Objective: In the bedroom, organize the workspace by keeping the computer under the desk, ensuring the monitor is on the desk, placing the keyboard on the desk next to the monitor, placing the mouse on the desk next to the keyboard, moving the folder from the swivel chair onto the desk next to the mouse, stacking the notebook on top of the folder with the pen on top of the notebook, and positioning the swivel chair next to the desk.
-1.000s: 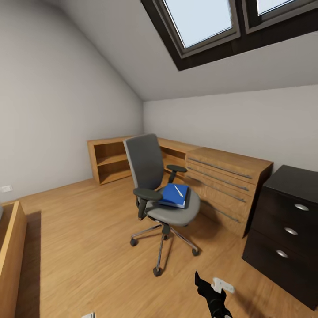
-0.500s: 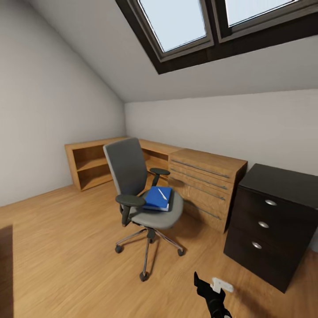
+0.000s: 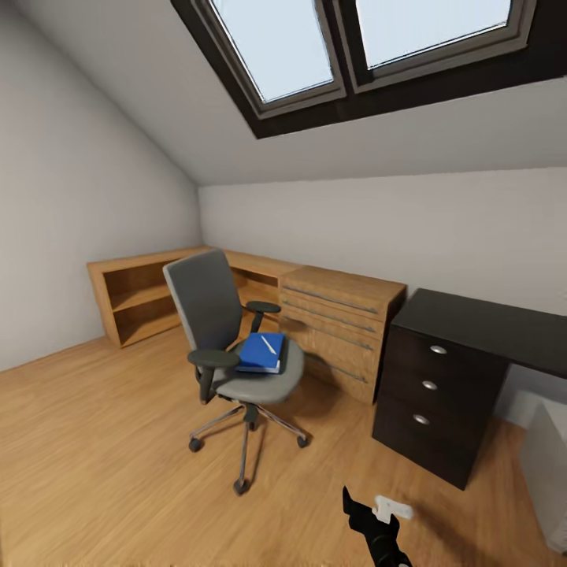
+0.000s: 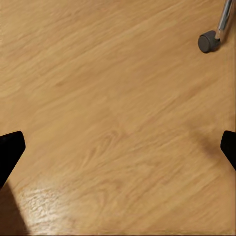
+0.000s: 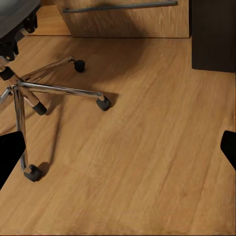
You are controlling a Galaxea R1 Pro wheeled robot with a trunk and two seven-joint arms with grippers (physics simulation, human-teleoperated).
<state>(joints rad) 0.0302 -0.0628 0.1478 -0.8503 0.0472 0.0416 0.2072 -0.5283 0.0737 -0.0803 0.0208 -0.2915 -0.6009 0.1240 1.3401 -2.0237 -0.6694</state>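
Attic bedroom, wooden floor [image 3: 102,441], sloped ceiling with two skylights [image 3: 346,47]. Item: swivel chair [image 3: 228,346], grey seat and back, black armrests, chrome five-star base on castors, standing on the open floor just in front of the low wooden drawer unit [image 3: 339,323]; its base and castors [image 5: 103,102] also appear in the right wrist view, and a single castor [image 4: 208,41] in the left wrist view. Item: blue folder-and-notebook stack [image 3: 261,352], lying on the chair seat toward its right edge; which layer is folder and which notebook cannot be told. Item: pen [image 3: 268,344], white, lying diagonally on top of the blue stack. Item: wooden open shelving [image 3: 138,295], set along the left wall and running into the corner, joined to the drawer unit along the back wall. Item: dark desk [image 3: 480,323] with a three-drawer pedestal [image 3: 429,386], against the back wall, right of the drawer unit; its top edge bare where visible. Item: right gripper [image 5: 118,147], fingers spread wide apart, holding nothing, above the floor near the chair base. Item: left gripper [image 4: 118,152], fingers likewise parted, nothing between them, over bare floor. A black arm [image 3: 376,529] with a white fitting shows at the lower edge of the head view.
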